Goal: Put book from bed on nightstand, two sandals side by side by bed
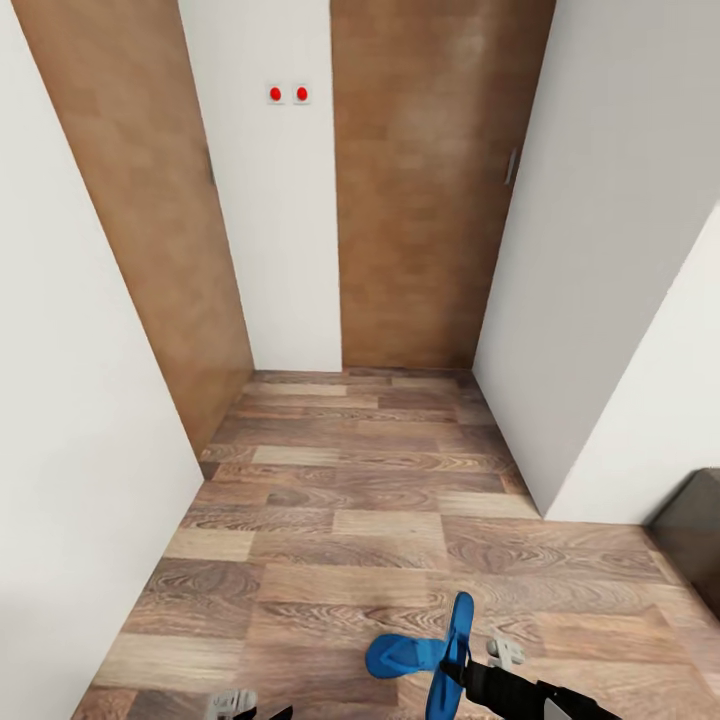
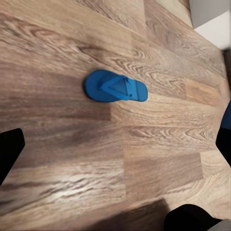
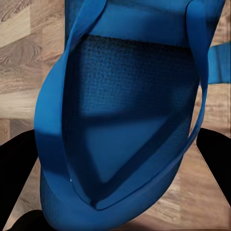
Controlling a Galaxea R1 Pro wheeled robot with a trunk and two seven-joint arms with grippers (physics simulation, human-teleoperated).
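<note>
Held sandal (image 1: pixel 458 640): our right end effector (image 1: pixel 462 668) pinches it, on edge.
Other sandal (image 2: pixel 115 88): flat on the floor (image 1: pixel 350 500), beside it.
Left end effector (image 1: pixel 240 705): grip unclear to us.
Room: white walls (image 1: pixel 600 250), wooden doors (image 1: pixel 420 180).

Right hand (image 1: pixel 462 668) clamped; left hand (image 1: pixel 235 706) low.

One flat bright-blue sandal (image 1: pixel 400 655) lies on the brown wood-plank floor (image 1: pixel 350 500), just left of the second blue sandal (image 1: pixel 455 640) (that one's up on edge in the right gripper (image 1: pixel 462 668)). Two wooden doors (image 1: pixel 430 180) stand behind, white wall (image 1: pixel 275 200) between them.
</note>
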